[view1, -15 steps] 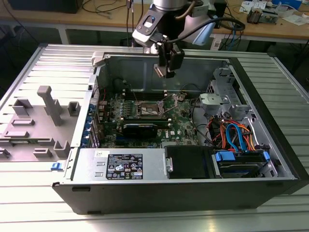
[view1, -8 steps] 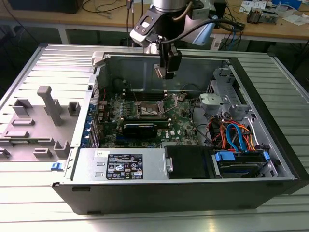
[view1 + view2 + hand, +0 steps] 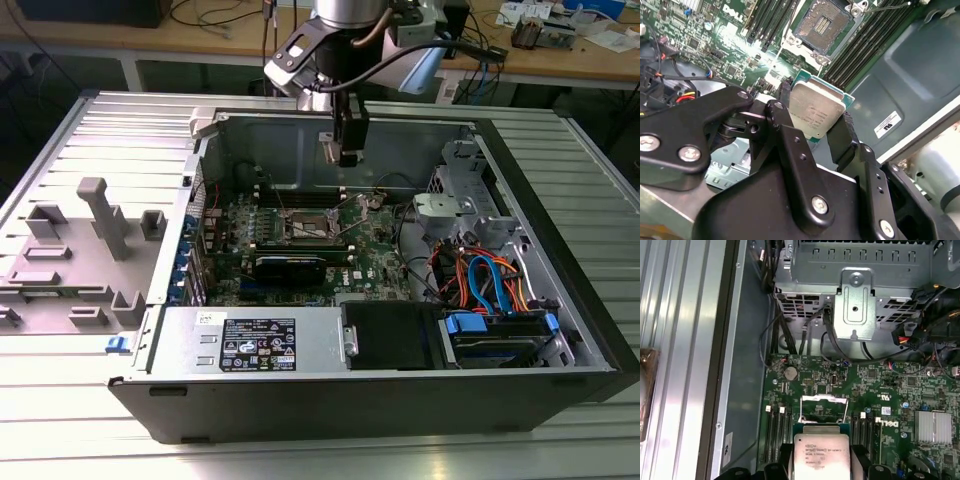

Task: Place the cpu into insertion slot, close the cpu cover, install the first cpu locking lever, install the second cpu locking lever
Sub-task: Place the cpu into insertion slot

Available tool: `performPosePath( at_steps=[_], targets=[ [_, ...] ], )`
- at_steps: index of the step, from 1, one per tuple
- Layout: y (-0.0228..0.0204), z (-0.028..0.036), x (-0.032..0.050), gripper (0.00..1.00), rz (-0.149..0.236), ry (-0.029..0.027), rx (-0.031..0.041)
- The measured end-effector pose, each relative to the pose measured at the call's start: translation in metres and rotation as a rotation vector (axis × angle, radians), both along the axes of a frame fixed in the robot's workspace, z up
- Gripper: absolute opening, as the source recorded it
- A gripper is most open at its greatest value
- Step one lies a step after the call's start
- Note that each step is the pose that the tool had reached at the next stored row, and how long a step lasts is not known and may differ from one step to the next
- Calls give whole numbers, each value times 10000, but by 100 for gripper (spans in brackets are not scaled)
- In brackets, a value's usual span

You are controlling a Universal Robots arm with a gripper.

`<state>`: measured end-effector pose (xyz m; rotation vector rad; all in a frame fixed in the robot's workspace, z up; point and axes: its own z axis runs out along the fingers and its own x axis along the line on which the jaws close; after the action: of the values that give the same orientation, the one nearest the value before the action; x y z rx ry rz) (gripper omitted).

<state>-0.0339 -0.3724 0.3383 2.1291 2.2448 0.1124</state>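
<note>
My gripper (image 3: 346, 154) hangs inside the open computer case, above the motherboard's rear part. It is shut on the cpu (image 3: 816, 111), a small square chip with a silver-grey top, pinched at two opposite edges by the black fingers (image 3: 785, 97). In the first wrist view the cpu (image 3: 821, 452) sits between the finger pads. The insertion slot (image 3: 824, 22) lies uncovered below and ahead of the chip, its brownish centre showing; in the exterior view the insertion slot (image 3: 310, 228) is at mid-board. The cpu cover (image 3: 824, 401) stands raised as a thin silvery frame just beyond the chip.
Long black memory slots (image 3: 765, 20) flank the socket. A black graphics card (image 3: 290, 266) lies in front of it. A metal drive cage (image 3: 450, 212) and bundled cables (image 3: 485, 282) fill the exterior view's right. A grey fixture (image 3: 95, 232) stands outside the case on the left.
</note>
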Motion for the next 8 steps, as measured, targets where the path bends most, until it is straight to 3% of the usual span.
performPosePath(
  at_steps=[8],
  targets=[
    [0, -2, 0, 54, -146, 0, 0]
  ],
)
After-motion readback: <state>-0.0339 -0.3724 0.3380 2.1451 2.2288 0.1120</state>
